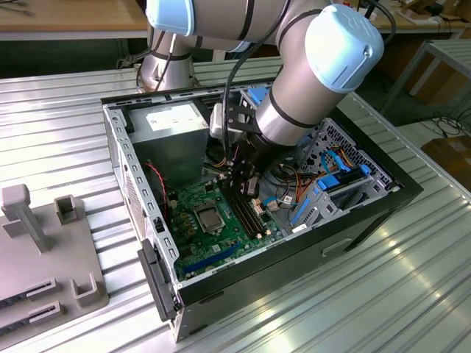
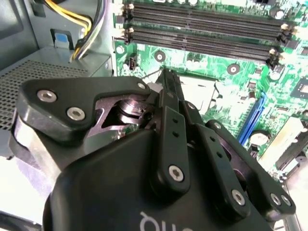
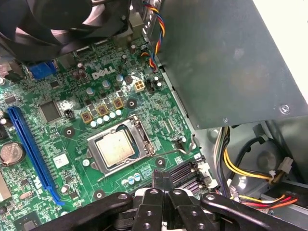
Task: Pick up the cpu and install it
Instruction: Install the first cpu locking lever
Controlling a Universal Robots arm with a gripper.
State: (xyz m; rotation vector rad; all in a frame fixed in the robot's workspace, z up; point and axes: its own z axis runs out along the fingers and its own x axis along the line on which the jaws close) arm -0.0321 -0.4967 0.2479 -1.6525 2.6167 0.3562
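Pale cpu (image 3: 114, 148) lying flat in its socket (image 3: 120, 147) on the green board (image 3: 72, 139), hand (image 3: 162, 179) pinched together, holding nothing, hanging just beside the socket

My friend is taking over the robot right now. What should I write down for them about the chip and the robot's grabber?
End effector: fingers look closed together and hold nothing; it hangs inside the computer case, over the memory slots beside the socket.
CPU: lies flat inside the silver-framed socket on the green motherboard; also seen in the exterior view.
Done: CPU appears placed in the socket.
Left: I cannot tell whether the socket's latch is locked; check that.
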